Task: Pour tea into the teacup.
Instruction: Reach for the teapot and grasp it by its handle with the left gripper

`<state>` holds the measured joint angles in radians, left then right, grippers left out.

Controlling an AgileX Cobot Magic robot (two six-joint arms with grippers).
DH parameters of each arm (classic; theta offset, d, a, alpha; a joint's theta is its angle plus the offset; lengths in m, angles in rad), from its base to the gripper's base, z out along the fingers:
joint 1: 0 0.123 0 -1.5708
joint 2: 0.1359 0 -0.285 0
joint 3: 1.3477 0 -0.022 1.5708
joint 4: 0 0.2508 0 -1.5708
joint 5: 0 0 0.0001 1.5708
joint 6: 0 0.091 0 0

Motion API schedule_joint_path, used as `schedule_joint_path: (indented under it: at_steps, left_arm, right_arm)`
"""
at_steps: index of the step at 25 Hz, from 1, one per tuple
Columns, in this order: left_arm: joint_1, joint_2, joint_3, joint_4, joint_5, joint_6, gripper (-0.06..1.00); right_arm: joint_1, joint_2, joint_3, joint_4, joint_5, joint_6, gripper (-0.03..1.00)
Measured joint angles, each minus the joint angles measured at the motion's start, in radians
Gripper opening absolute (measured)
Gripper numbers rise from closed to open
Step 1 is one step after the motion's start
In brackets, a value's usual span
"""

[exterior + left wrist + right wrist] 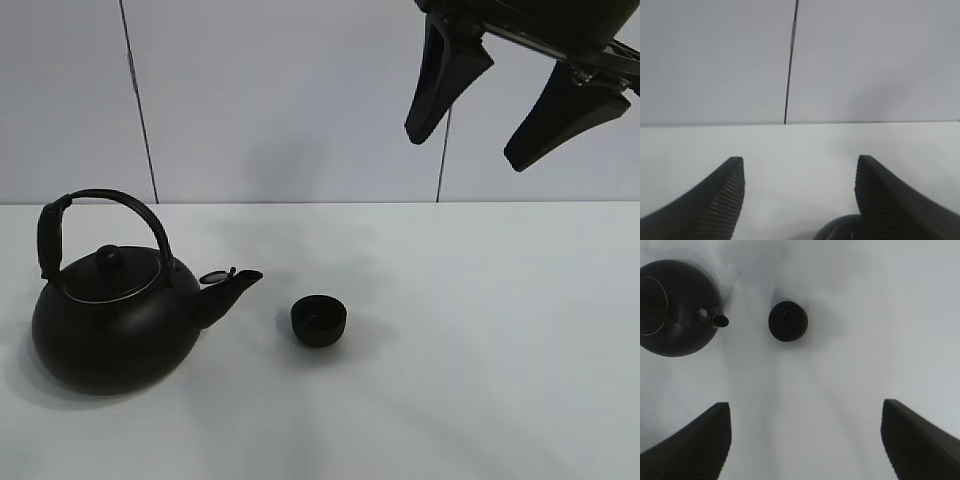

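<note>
On the white surface [480, 380], a small matte black round teacup [319, 321] without a handle stands upright near the middle. It is just beside the spout of a large black round metal kettle [105, 325] with an arched handle and a knobbed lid. The spout points toward the teacup, and a small round flap stands above it. The two are near each other but not touching, the kettle on the left of the high view and the teacup to its right.

The right hand [465, 148] hangs high over the surface at the upper right of that view, well apart from both things. Its two black fingers are spread wide and hold nothing. Its wrist camera looks straight down on the teacup and the kettle, both lying beyond the ribbed fingertips.

The left hand [799, 161] does not show in the high view. Its own wrist view shows it released, the ribbed fingers far apart with nothing between them. It is above the surface and faces a grey panelled wall [865, 60] with a dark vertical seam. A dark curved shape [837, 230] at the picture's edge is too cut off to identify.
</note>
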<state>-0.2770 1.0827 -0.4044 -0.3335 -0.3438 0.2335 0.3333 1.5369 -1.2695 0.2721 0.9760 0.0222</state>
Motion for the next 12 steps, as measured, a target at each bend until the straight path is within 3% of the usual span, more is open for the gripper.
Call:
schedule_joint_path:
  at_steps: [2, 4, 6, 12]
  left_arm:
    - [0.0, 0.003, 0.059, 0.207, -0.134, -0.1, 0.46]
    - [0.0, 0.027, 0.111, 0.327, -0.269, -0.155, 0.46]
    - [0.0, 0.082, 0.147, 0.375, -0.374, -0.169, 0.46]
    - [0.0, 0.265, 0.157, 0.391, -0.499, -0.173, 0.46]
  right_arm:
    - [0.0, 0.0, 0.0, 0.0, -0.002, 0.0, 0.57]
    - [0.0, 0.0, 0.0, 0.0, -0.003, 0.0, 0.57]
    - [0.0, 0.0, 0.0, 0.0, -0.003, 0.0, 0.57]
    - [0.0, 0.0, 0.0, 0.0, -0.001, 0.0, 0.57]
